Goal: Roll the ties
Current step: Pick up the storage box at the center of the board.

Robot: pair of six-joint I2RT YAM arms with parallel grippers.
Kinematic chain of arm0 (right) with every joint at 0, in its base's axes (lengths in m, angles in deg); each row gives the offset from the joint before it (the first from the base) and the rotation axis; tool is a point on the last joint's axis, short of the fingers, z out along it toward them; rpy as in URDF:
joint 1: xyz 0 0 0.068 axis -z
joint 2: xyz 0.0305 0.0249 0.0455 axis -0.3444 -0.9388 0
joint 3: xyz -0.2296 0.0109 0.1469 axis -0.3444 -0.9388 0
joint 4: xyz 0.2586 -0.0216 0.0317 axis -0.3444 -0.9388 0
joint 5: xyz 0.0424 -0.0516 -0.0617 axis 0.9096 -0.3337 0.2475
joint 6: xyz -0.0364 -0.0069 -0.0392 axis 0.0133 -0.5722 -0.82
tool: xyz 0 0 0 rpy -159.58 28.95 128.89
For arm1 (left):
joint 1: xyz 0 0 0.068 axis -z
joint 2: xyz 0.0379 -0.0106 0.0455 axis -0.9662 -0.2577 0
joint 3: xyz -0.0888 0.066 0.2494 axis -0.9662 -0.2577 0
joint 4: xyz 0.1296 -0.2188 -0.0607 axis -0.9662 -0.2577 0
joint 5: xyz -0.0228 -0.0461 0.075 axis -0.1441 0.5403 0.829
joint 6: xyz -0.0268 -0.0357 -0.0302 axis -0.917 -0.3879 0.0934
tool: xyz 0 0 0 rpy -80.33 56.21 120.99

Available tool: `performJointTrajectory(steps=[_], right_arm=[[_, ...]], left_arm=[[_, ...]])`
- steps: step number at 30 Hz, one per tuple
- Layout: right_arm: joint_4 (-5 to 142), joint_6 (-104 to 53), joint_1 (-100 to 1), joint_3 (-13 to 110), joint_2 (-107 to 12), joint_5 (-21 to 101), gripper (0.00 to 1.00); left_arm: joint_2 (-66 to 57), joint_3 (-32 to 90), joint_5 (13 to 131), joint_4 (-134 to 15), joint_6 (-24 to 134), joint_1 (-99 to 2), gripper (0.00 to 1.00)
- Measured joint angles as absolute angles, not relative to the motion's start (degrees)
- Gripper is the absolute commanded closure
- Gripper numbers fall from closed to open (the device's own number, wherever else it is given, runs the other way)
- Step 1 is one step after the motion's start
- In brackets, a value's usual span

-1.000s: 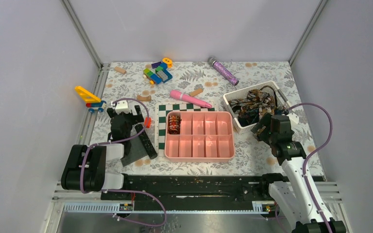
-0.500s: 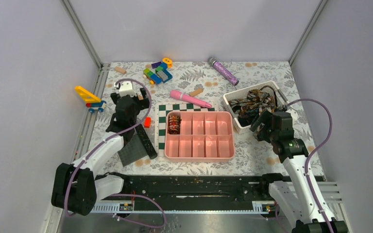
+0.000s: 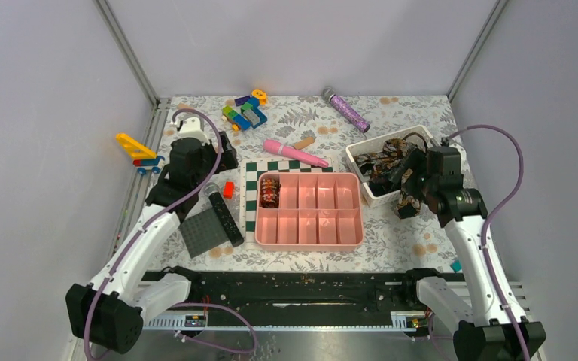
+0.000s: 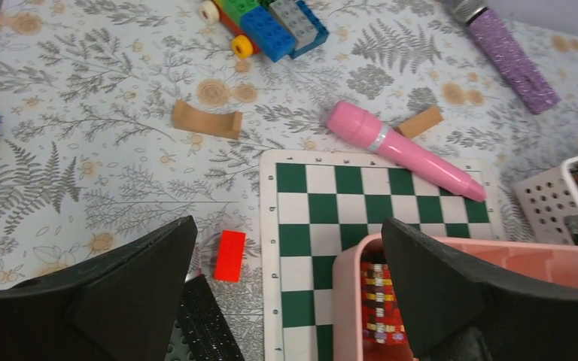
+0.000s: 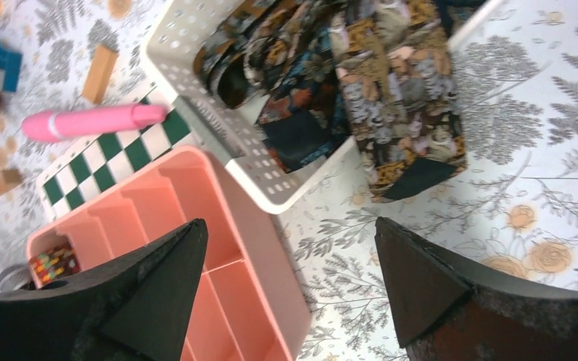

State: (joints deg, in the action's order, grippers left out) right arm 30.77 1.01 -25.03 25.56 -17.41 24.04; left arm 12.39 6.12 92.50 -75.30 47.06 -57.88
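the step in hand is judged to be the lifting of a fresh tie out of the white perforated basket (image 5: 267,180), where the unrolled ties (image 5: 391,83) are heaped in a tangle at the right of the tabletop (image 5: 542,195). the right tool (image 5: 287,226) is held spread above the basket's near corner, with nothing pinched between its fingers. the left tool (image 4: 287,226) is likewise spread and empty, over the tabletop to the left of the checkerboard (image 4: 323,203) and the pink tray (image 3: 308,244). one wide tie end (image 5: 414,147) is draped over the basket's rim onto the tabletop. that loose end is best taken, since it lies apart from the heap and can be drawn out without the others being dragged along. it should be pinched near its tip, across the width, so that the limp cloth is not bunched. the ties are soft woven fabric, flat and long, printed in brown, tan, black and blue. slipping and twisting are to be expected. one rolled tie (image 4: 380,308) is already lodged as a tight striped coil in the tray's far-left compartment. the tray is smooth rigid plastic with oblong cells. the tabletop is covered in a fern-and-flower print.
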Motion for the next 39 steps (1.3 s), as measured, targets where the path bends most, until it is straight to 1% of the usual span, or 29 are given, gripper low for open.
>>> performJointTrajectory(steps=[7,11,15,21,26,32,36,39], right_arm=[[30.8,-1.7,-25.1,26.8,-20.3,34.5,0.13],[30.3,-3.0,-25.1,27.0,-21.7,34.2,0.15],[28.6,-3.5,-25.0,28.2,-25.8,32.8,0.21],[29.4,-4.1,-26.3,28.9,-28.8,38.2,0.23],[30.4,-5.6,-29.9,27.9,-29.8,41.9,0.28],[31.5,-7.1,-32.5,24.2,-33.5,44.1,0.31],[32.3,-7.6,-33.8,22.0,-34.8,44.3,0.3],[32.7,-7.7,-34.3,21.5,-34.7,44.3,0.3]], left_arm=[[15.0,7.3,88.5,-79.5,45.5,-57.9,0.01],[16.6,7.3,88.0,-81.1,44.6,-57.9,0.01],[18.1,7.3,87.8,-81.9,44.4,-58.2,0.01],[19.1,7.3,87.0,-82.3,44.8,-59.8,0.01],[19.2,7.3,86.3,-83.2,45.2,-60.1,0.01],[19.3,6.9,83.6,-84.1,45.1,-60.0,0.04],[19.1,6.8,81.7,-85.4,44.7,-57.6,0.07],[18.8,6.2,81.6,-85.7,44.5,-52.2,0.08]])
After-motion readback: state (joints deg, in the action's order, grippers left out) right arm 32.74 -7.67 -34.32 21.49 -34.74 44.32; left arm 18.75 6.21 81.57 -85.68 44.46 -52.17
